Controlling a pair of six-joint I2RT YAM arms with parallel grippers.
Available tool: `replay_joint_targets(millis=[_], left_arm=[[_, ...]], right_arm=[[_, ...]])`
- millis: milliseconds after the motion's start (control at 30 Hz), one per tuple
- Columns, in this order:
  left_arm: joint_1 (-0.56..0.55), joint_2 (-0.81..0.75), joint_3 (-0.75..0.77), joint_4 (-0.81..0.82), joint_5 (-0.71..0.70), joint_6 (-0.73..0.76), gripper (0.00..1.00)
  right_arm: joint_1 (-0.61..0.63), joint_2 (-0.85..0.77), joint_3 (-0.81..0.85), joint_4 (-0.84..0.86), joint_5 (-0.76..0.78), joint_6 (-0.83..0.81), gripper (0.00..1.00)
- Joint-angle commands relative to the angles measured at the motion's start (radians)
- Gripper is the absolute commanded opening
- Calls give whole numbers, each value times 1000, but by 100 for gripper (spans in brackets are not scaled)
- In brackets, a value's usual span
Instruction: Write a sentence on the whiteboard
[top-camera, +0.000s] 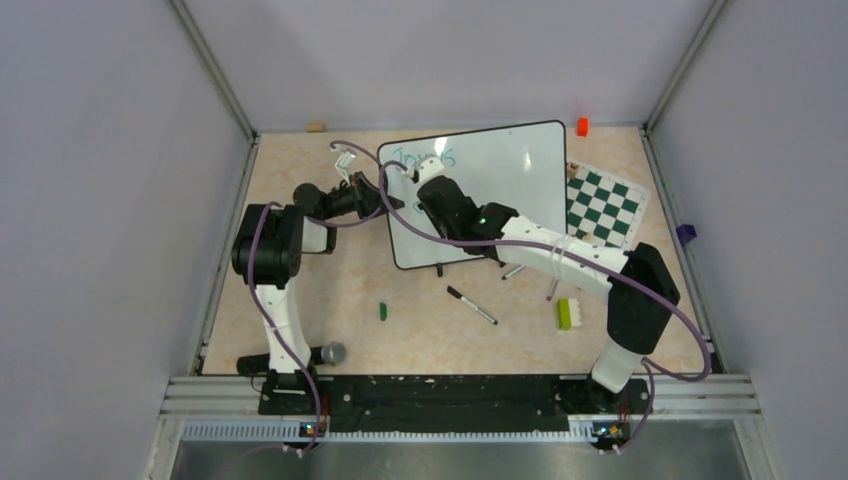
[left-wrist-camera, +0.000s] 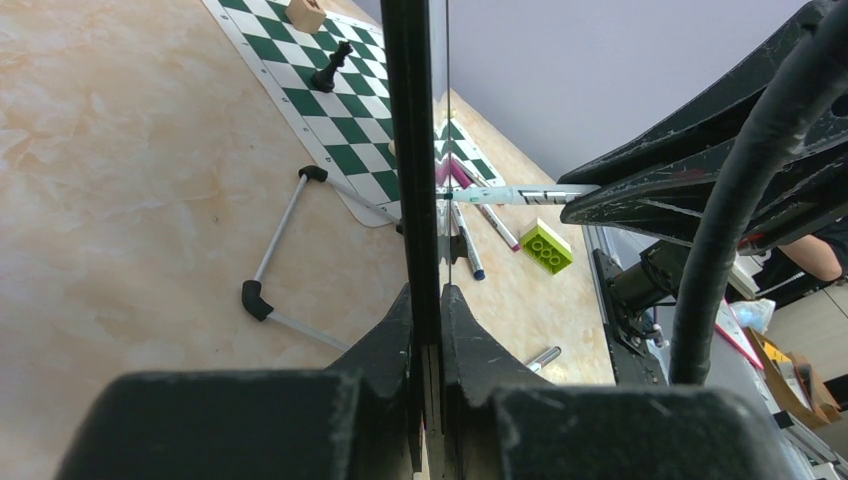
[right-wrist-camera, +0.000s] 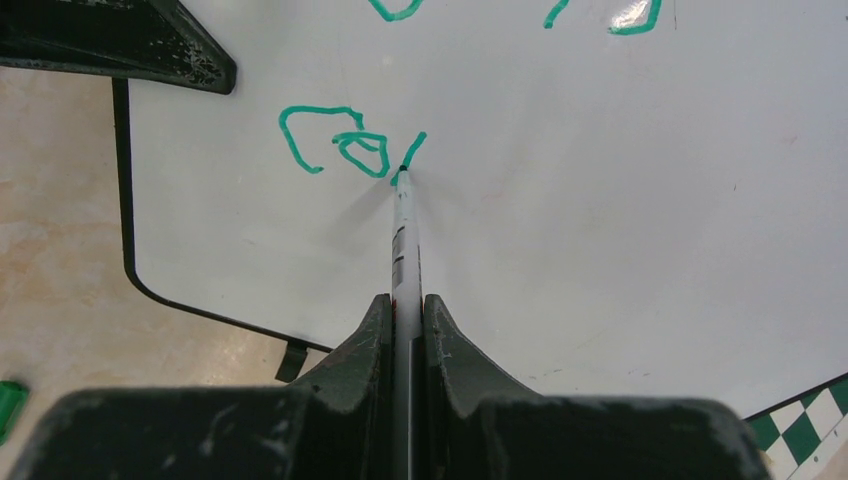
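Here's the whiteboard (top-camera: 510, 170), sitting in the middle of the surface (top-camera: 330, 290), turned a little off square, far corner toward the chess mat (top-camera: 605, 205) on the right. The left gripper (left-wrist-camera: 428, 300) is clamped tight on the board's black left edge, one finger on each face. The right gripper (right-wrist-camera: 408, 305) is pinched narrow around a marker (right-wrist-camera: 405, 235), barrel running straight out between the fingers, tip pressed onto the white face. Right at that tip sits the sentence (right-wrist-camera: 345, 145) in teal-green: the second line reads a "C", an "o" and one slanted stroke that the tip touches. Bits of the first line show above it, near the board's far edge, too cut off in the wrist view to read.

Down on the surface near the board's front edge lies a black pen (top-camera: 470, 305); a small green cap (top-camera: 382, 311) sits to its left, and a green brick (top-camera: 565, 313) to its right. A black chess piece (left-wrist-camera: 333, 68) stands upright on the mat.
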Motion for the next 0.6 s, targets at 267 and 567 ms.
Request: replay_joint_targets(millis=[267, 567], left_arm=[[-36, 24, -14, 101, 195, 115, 0], [-36, 23, -14, 101, 195, 115, 0]], right_arm=[[-27, 39, 84, 17, 46, -31, 0], [-43, 30, 93, 7, 52, -34, 0]])
